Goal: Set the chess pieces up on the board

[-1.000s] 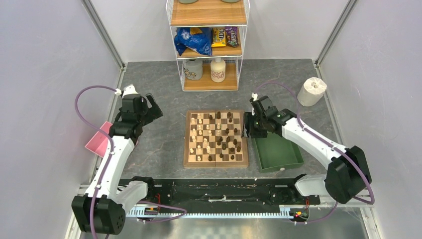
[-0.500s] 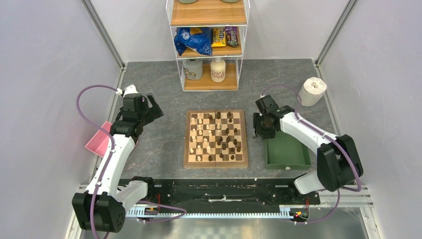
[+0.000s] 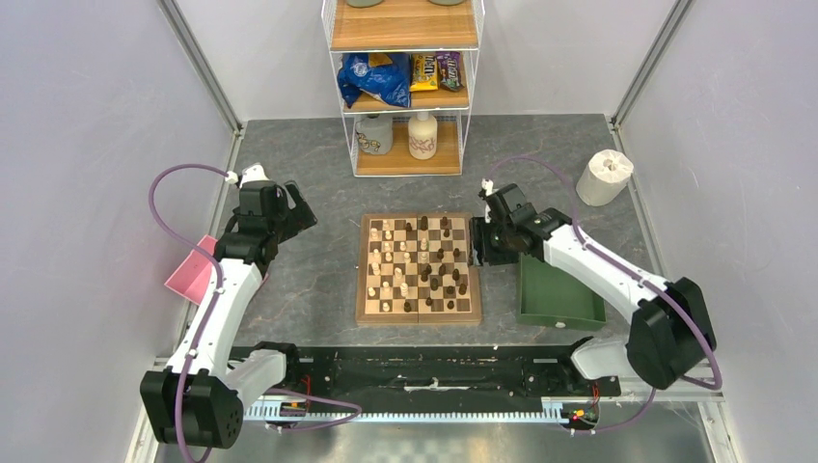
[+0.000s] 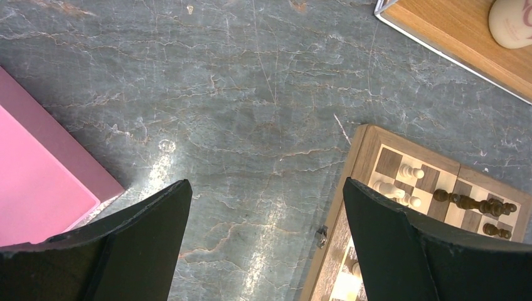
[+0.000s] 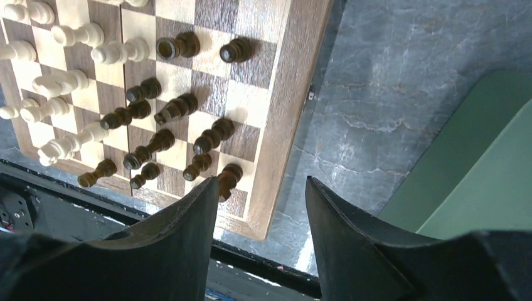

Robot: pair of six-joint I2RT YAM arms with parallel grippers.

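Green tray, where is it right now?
In the top view, the green tray sits on the table's right side, just right of the board, partly under the right arm.

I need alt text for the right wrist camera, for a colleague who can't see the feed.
The right gripper, its black fingers open and empty, hangs over the wooden border of the board. The board carries cream pieces and dark pieces scattered across its squares. To the right lie the grey stone-patterned table and a corner of the green tray.
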